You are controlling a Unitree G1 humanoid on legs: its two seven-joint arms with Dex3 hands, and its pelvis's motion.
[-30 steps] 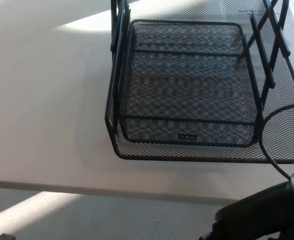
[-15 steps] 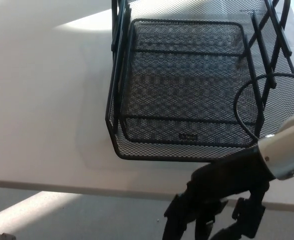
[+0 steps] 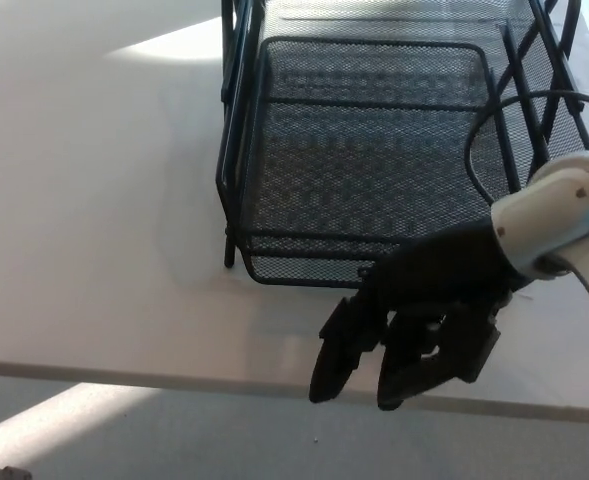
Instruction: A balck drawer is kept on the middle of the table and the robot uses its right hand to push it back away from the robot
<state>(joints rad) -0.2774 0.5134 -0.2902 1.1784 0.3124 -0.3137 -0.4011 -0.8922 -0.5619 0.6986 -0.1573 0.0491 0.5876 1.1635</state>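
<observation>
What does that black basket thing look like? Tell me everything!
The black wire-mesh drawer is made of fine metal mesh with a thicker wire rim and rounded corners. It sits in a black rod frame on the white table, and looks empty. The robot's right hand, black with fingers pointing down, is at its front edge and covers part of it.

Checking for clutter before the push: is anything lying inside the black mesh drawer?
No, the black mesh drawer shows only bare mesh inside.
</observation>
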